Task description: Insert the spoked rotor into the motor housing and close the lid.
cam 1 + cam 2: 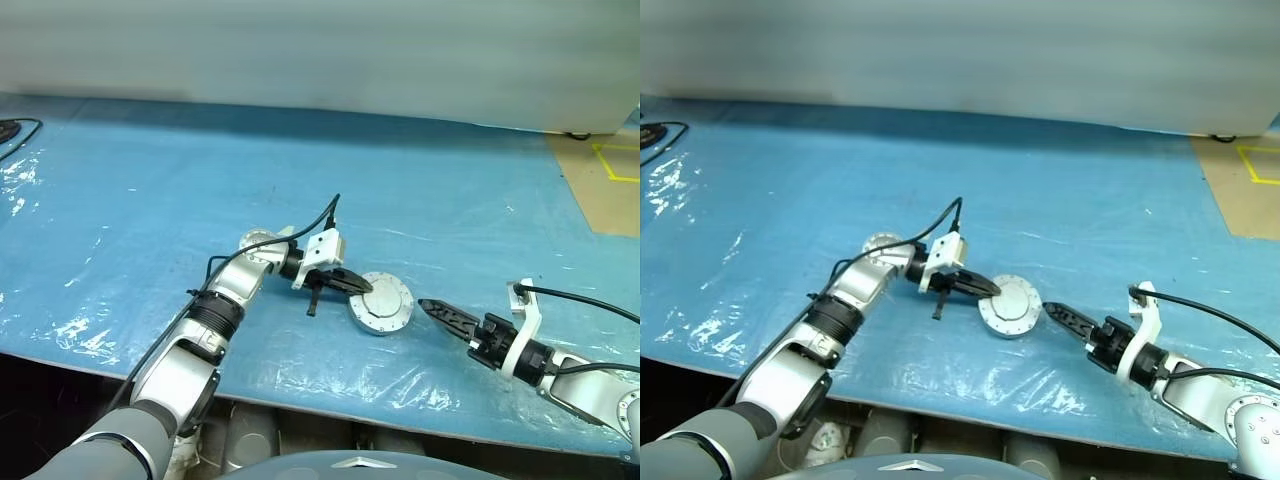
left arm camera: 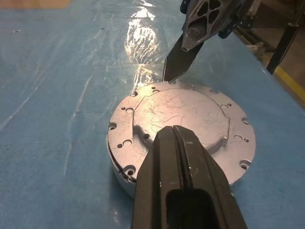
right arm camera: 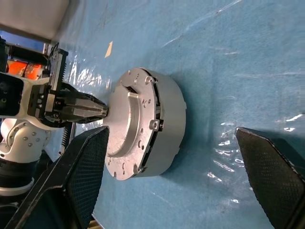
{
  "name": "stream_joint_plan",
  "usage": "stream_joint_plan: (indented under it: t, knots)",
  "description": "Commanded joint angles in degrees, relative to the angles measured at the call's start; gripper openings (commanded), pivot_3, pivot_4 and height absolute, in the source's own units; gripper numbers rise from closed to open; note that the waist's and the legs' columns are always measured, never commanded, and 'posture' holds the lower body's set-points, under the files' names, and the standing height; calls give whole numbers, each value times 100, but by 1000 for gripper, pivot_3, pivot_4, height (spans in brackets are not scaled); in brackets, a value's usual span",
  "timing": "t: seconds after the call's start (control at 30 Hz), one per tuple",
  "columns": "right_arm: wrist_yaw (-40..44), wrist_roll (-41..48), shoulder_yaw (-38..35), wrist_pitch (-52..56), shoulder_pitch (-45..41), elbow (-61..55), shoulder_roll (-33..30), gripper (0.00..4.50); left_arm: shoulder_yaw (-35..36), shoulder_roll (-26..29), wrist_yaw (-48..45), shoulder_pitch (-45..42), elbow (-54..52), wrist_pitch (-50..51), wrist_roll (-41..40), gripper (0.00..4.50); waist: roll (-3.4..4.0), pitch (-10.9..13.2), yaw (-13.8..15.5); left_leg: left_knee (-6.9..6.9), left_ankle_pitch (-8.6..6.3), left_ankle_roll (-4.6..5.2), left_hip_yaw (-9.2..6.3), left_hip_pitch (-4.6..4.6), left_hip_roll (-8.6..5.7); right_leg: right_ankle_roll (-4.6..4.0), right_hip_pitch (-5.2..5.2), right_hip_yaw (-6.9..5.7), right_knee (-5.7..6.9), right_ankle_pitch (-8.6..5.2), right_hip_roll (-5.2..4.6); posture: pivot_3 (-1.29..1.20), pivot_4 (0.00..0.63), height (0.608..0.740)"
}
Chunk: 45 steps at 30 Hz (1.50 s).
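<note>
The motor housing (image 3: 169, 112) stands on the blue table sheet as a squat round metal body. The lid (image 2: 190, 112) lies on top of it, plain silver face up. My left gripper (image 2: 174, 130) is shut, and its tip rests against the lid's top face from the left side (image 1: 362, 287). My right gripper (image 3: 171, 131) is open with its fingers (image 3: 88, 167) spread wide. It points at the housing from the right, and its tip (image 1: 428, 305) is just short of the rim. Nothing is between its fingers. The spoked rotor is hidden.
The blue plastic-covered table (image 1: 150, 200) reaches back to a grey wall. Its front edge (image 1: 300, 400) runs close under my arms. A black cable (image 1: 15, 130) lies at the far left. Brown floor with yellow tape (image 1: 610, 165) lies beyond the right end.
</note>
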Motion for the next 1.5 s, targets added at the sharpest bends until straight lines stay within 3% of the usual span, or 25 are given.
stream_joint_plan:
  t: [0.03,0.37,0.57,0.67,0.9,1.13,1.23,1.33,1.5]
  knots:
    - [-19,68,47,-135,1,-181,-32,4455,-173,58,108,6,95,-250,246,0,1,-1,2,0,0,0,0,1,0,0,1,0,0,0,0,0,150,740]
    - [272,-202,117,-291,-2,-388,-259,4455,-150,76,401,-207,523,-595,418,0,2,-1,11,7,0,0,-1,6,-3,4,8,3,0,0,-2,0,150,740]
    - [969,-1430,-39,-808,-333,-508,-927,4455,136,-37,282,-287,453,-356,-25,0,1,-1,9,11,0,-1,-2,-4,-6,7,0,4,1,1,-2,0,150,740]
    - [1257,-2038,43,-1193,-686,-777,-1163,3847,407,-43,159,-319,336,-157,-395,0,1,-1,-2,10,1,0,-2,-13,-3,6,-9,2,5,1,1,0,150,740]
    - [1650,-3446,1428,-1510,-1098,-1745,-1381,1452,815,83,89,-312,217,132,-789,0,1,-1,2,8,1,0,-6,-23,0,6,-18,-5,11,1,7,0,150,740]
    - [1769,-4405,2469,-1800,-1371,-2072,-1061,1452,849,211,105,-106,41,239,-796,0,0,-1,1,11,0,-1,-9,-26,-1,8,-17,-9,12,3,2,0,150,740]
    - [1898,-5018,2930,-1896,-1381,-1945,-1165,887,841,199,138,-63,-22,265,-780,0,0,0,-2,12,0,-1,-9,-25,-1,10,-17,-7,13,3,2,0,150,740]
    - [2039,-5637,3332,-2039,-1283,-1743,-1286,16,837,180,169,-64,-47,278,-774,0,0,-1,-4,12,1,-1,-9,-24,0,10,-16,-7,14,4,3,0,150,740]
    - [2153,-5996,3513,-2211,-1229,-1575,-1087,16,835,182,199,-76,-51,263,-749,0,-2,-2,-8,12,0,-1,-8,-8,0,10,-5,-1,16,4,3,0,150,740]
